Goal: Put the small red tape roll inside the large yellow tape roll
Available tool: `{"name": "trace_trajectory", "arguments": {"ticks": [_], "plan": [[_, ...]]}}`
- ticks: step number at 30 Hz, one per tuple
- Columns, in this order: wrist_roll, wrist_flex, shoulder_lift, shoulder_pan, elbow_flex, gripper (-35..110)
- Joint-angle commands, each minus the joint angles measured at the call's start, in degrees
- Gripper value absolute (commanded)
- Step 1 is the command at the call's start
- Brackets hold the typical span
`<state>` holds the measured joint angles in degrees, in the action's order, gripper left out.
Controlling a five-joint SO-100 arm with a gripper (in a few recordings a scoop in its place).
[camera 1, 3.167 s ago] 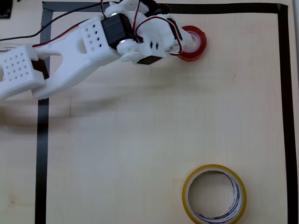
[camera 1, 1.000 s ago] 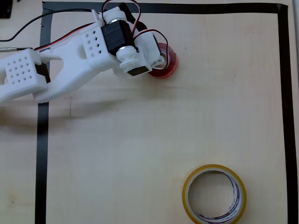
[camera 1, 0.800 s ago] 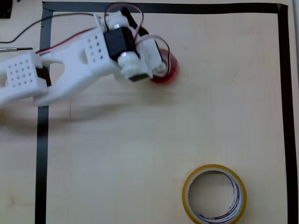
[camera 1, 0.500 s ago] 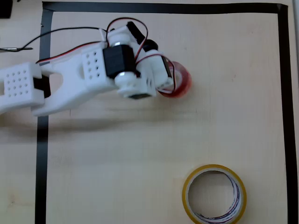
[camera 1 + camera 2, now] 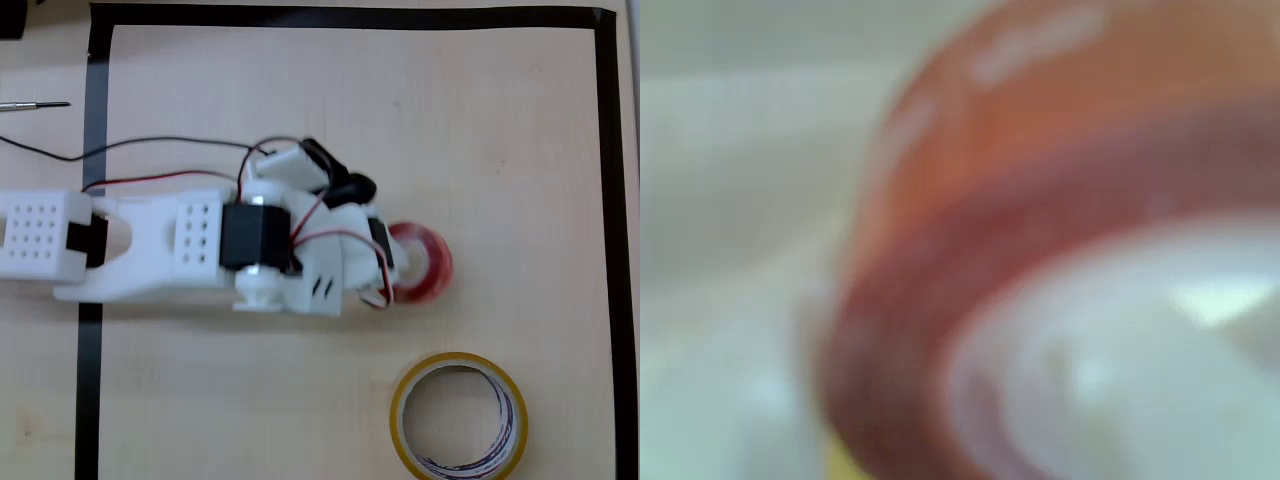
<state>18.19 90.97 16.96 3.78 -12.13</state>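
The hand (image 5: 396, 268) is gripping the small red tape roll (image 5: 428, 264) mid-surface (image 5: 300, 400), up and left of the large yellow tape roll (image 5: 458, 415) sitting near the bottom edge. Bare wood is lying open between them inside the black tape border (image 5: 607, 200).

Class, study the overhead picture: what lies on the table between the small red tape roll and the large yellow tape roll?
Nothing. In the overhead view the stretch between the small red tape roll and the large yellow tape roll is bare wooden table.
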Motion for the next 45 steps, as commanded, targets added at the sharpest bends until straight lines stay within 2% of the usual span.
{"name": "trace_trajectory", "arguments": {"ticks": [1, 20, 30, 37, 45], "plan": [[2.5, -6.0, 13.8, 3.9, -1.7, 0], [2.9, -24.8, 11.1, 14.5, -1.1, 0], [2.6, -25.0, 8.7, 15.2, -1.1, 0], [2.5, -24.9, 8.7, 15.5, -1.4, 9], [2.5, -24.6, 8.7, 15.7, -1.6, 10]]}}
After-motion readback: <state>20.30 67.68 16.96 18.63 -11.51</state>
